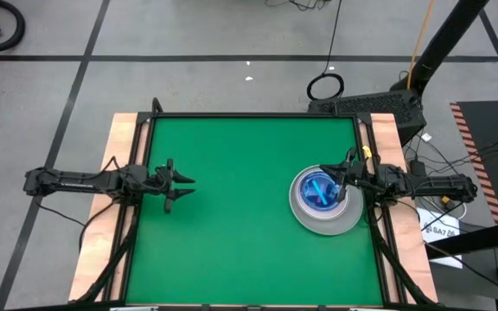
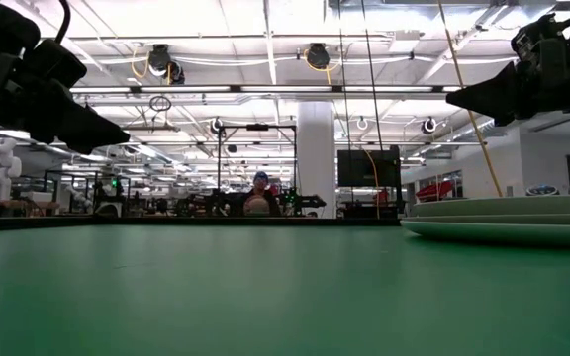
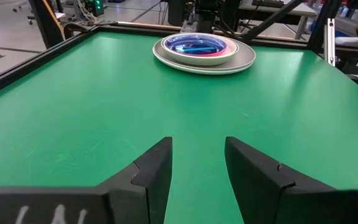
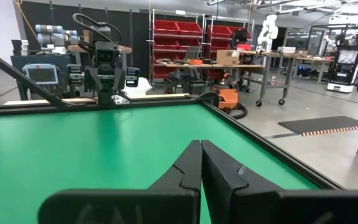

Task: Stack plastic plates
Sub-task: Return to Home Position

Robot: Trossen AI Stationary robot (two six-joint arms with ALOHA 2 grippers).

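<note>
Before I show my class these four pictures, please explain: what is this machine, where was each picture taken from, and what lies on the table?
These are two dark robot arms at a green table. One picture looks straight down, one looks level across the tabletop, and two come from the wrists. The left gripper is open and the right gripper is shut; neither holds anything. One stack of plates lies on the right, with a blue plate on top.

The green mat (image 1: pixel 232 225) on the table looks matt and smooth, edged by pale bare wood strips (image 1: pixel 121 142). On the right, the plastic plates (image 1: pixel 318 222) shine glossy, and the top blue plate (image 1: pixel 319 190) is translucent. The left gripper (image 3: pixel 197 146) has matt dark fingers (image 3: pixel 151 174).
</note>
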